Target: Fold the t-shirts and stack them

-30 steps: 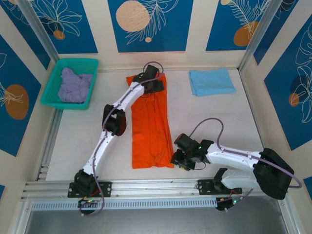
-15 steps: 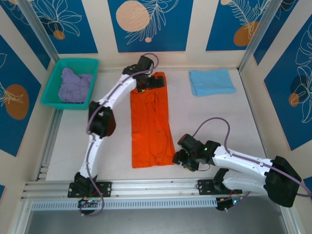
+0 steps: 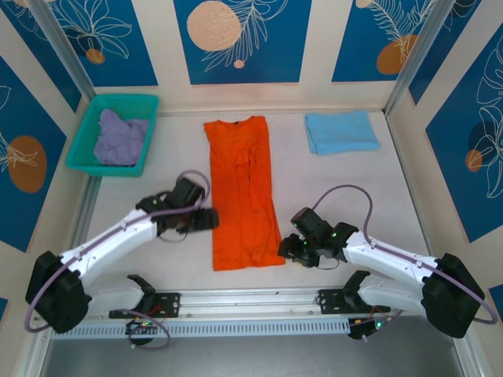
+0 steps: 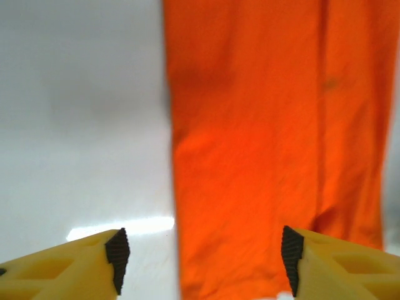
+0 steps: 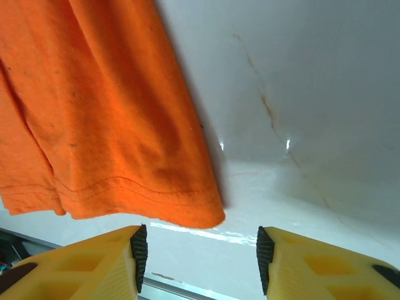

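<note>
The orange t-shirt (image 3: 244,196) lies as a long folded strip down the middle of the table, collar at the far end. My left gripper (image 3: 211,221) hovers open at its left edge near the hem; in the left wrist view the orange cloth (image 4: 269,144) spreads between and beyond the jaws, unheld. My right gripper (image 3: 289,250) is open at the strip's near right corner, and that hem corner (image 5: 200,215) lies just ahead of the jaws. A folded light blue t-shirt (image 3: 340,131) rests at the back right. The lavender t-shirt (image 3: 119,140) is bunched in the basket.
The teal mesh basket (image 3: 115,103) stands at the back left. Patterned walls and metal posts enclose the table, and an aluminium rail (image 3: 251,302) runs along its near edge by the arm bases.
The left arm pulled back from the shirt's collar at the far end to the strip's left edge near the hem. The right gripper shifted slightly along the near right corner.
</note>
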You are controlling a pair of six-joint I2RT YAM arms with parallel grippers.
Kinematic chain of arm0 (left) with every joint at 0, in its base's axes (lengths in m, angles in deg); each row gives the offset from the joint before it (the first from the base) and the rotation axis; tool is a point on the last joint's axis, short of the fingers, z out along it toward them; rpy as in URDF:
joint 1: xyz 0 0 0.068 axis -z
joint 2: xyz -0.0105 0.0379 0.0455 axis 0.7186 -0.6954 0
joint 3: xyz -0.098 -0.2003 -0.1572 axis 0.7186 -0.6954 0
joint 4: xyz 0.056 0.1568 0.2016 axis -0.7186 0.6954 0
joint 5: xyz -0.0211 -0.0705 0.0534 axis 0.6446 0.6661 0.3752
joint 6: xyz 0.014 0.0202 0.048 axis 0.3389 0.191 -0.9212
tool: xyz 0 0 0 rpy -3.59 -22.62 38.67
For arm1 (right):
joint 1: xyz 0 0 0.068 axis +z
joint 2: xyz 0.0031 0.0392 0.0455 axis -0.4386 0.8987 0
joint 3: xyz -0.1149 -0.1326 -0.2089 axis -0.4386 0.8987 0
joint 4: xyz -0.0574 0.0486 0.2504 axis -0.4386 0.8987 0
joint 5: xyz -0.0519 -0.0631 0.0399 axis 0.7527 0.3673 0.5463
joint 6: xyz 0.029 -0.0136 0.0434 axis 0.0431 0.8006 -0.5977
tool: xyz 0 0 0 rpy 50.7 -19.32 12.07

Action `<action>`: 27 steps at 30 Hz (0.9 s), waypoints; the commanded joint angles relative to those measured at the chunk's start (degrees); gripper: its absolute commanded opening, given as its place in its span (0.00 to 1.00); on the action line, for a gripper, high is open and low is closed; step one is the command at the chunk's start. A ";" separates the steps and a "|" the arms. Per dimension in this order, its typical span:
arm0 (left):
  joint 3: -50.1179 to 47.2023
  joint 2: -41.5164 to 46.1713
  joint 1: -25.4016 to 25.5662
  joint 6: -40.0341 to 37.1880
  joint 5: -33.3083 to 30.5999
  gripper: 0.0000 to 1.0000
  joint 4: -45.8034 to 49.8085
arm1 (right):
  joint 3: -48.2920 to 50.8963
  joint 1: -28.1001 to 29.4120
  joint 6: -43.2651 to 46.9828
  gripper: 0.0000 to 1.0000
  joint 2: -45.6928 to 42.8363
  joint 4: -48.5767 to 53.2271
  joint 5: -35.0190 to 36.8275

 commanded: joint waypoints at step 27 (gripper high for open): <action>-19.93 -2.52 7.92 14.35 18.30 0.54 -27.67 | -1.87 -1.24 3.67 0.28 11.89 -6.32 -4.94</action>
